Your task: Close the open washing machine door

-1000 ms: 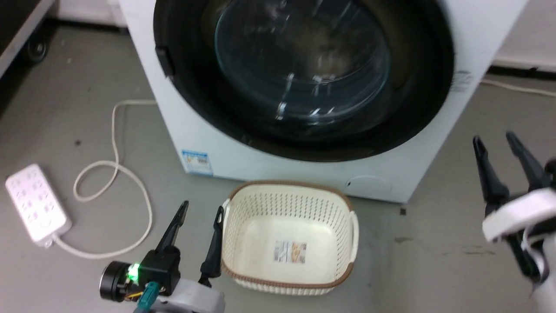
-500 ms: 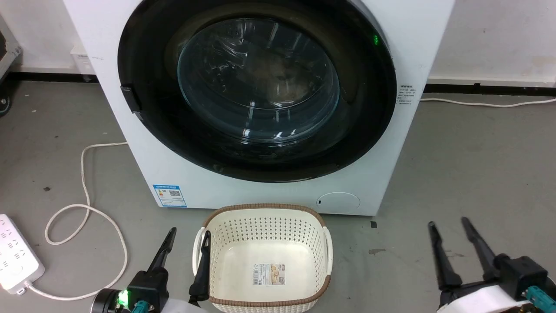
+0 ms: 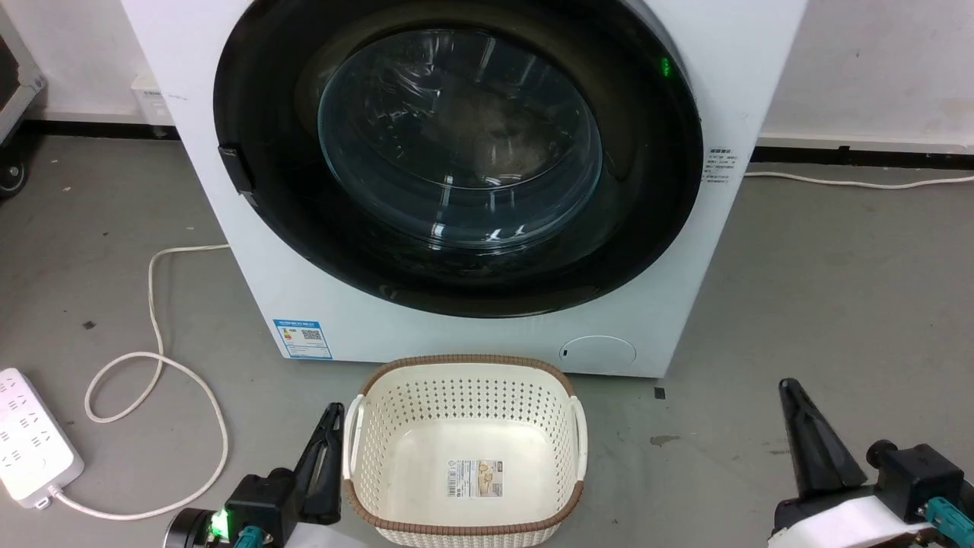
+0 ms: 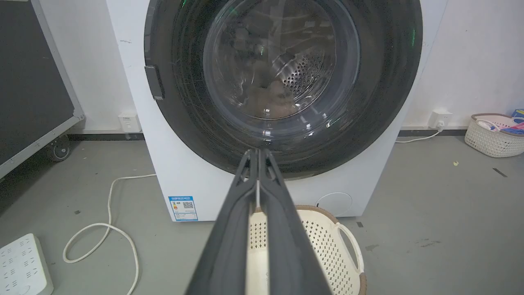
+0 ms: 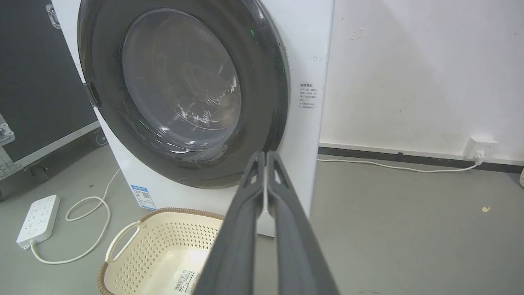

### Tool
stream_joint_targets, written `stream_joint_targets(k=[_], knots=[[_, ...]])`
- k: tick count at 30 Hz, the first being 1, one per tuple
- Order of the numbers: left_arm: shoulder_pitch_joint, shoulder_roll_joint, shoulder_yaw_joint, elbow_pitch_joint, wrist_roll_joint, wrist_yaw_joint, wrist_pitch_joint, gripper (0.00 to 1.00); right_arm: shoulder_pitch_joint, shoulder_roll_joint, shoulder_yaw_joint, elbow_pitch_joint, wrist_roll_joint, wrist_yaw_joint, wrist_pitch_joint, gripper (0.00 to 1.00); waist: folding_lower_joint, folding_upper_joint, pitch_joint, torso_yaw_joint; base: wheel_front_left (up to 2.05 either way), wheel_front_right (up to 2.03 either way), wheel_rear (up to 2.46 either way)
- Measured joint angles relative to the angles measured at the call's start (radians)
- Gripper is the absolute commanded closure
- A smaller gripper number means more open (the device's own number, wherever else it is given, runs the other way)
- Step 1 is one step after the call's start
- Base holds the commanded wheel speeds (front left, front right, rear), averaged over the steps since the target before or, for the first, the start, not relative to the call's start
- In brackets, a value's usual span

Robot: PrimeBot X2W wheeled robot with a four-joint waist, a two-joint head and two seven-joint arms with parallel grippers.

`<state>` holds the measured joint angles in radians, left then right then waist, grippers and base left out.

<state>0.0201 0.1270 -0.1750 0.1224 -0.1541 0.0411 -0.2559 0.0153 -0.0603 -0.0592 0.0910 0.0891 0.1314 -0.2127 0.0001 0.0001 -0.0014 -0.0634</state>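
Flush against the washing machine front, the washing machine door looks shut; task seems done, 0 steps left. Nearer, the left gripper & right gripper sit pinched closed, empty, well clear.

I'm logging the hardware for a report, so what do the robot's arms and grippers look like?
The left gripper and right gripper each have two long dark grey fingers tapering to points, on a black block body. A green light glows on the left one; a teal connector sits at each wrist. The right wrist has a white shell.
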Motion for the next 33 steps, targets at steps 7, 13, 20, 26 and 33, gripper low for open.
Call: stream_joint_targets(k=[7, 13, 20, 26, 33], knots=[[0.000, -0.001, 0.006, -0.004, 0.002, 0.000, 0.013, 1.00, 0.000, 0.000, 0.002, 0.000, -0.002, 0.000, 0.010, 1.00, 0.0000, 0.0000, 0.000, 0.004, 0.00, 0.00, 0.00], [0.000, -0.006, 0.016, -0.009, 0.009, 0.000, 0.026, 1.00, 0.000, 0.000, 0.004, -0.002, -0.002, 0.000, 0.019, 1.00, 0.0000, 0.0000, 0.000, 0.007, 0.00, 0.00, 0.00], [0.000, -0.012, 0.026, -0.015, 0.021, -0.002, 0.037, 1.00, 0.000, 0.000, 0.007, -0.007, -0.011, 0.000, 0.034, 1.00, 0.0000, 0.0000, 0.000, 0.010, 0.00, 0.00, 0.00], [0.000, -0.015, 0.033, -0.022, 0.027, -0.005, 0.053, 1.00, 0.000, 0.000, 0.010, -0.012, -0.012, 0.000, 0.044, 1.00, 0.0000, 0.0000, 0.000, 0.013, 0.00, 0.00, 0.00], [0.000, -0.018, 0.046, -0.030, 0.038, -0.009, 0.071, 1.00, 0.000, 0.000, 0.015, -0.019, -0.019, 0.000, 0.055, 1.00, 0.0000, 0.0000, 0.000, 0.018, 0.00, 0.00, 0.00]])
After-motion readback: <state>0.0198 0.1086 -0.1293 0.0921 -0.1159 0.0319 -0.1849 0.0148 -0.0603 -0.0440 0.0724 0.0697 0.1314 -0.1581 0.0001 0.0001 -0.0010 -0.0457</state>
